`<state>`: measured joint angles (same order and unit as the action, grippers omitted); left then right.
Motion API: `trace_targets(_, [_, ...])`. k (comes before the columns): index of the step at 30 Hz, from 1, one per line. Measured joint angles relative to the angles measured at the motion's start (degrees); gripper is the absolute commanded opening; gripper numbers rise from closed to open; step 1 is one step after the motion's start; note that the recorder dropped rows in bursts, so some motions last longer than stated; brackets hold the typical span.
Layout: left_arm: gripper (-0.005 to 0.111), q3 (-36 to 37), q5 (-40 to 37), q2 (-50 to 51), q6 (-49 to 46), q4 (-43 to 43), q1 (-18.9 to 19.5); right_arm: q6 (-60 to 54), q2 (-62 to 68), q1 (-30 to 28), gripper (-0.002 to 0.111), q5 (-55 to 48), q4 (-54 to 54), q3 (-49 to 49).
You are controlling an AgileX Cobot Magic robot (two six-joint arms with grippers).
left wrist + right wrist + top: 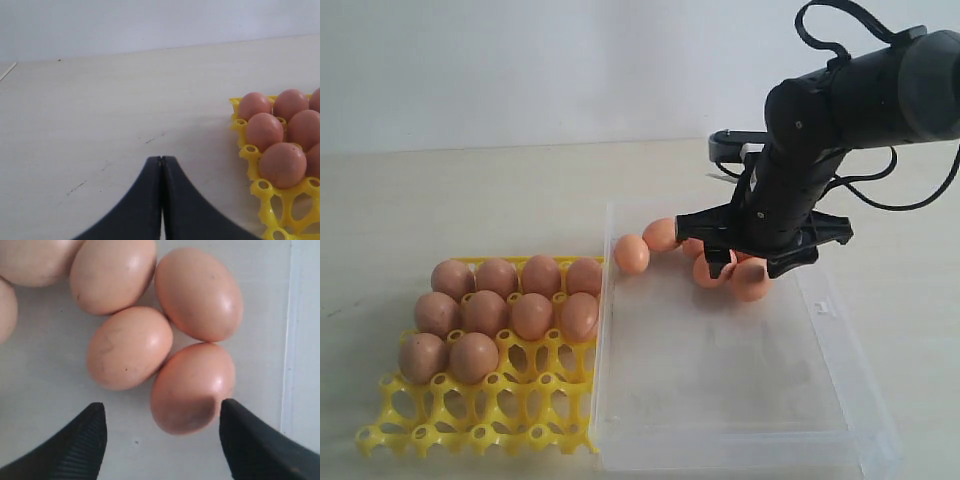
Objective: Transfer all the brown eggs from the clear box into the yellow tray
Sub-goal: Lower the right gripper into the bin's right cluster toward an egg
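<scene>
Exterior view: right gripper (748, 264) partly covers several brown eggs (752, 284).

Egg tray (448, 386) lies on the table (420, 200) at the box's (720, 380) nine o'clock, edges just beside each other — eggs (531, 315) fill its two twelve-o'clock rows and two third-row cups toward nine o'clock — loose eggs (631, 254) cluster inside the box at twelve o'clock.

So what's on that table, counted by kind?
Eggs: 16 (10 in tray, 6 in box)
Yellow tray: 1
Clear box: 1
Total: 18
</scene>
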<state>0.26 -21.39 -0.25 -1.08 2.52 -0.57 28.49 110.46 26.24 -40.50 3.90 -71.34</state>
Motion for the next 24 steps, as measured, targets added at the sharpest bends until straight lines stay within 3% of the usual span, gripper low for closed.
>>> trace_targets(15, [0.000, 0.00, 0.00, 0.00, 0.00, 0.00, 0.00, 2.54, 4.39, -3.29, 0.059, 2.90, 2.09, 0.00])
trace_targets(17, [0.000, 0.00, 0.00, 0.00, 0.00, 0.00, 0.00, 2.54, 5.22, -3.29, 0.050, 3.61, 2.09, 0.00])
trace_targets(24, [0.000, 0.00, 0.00, 0.00, 0.00, 0.00, 0.00, 1.09, 5.49, -3.29, 0.000, 5.12, 3.92, 0.00])
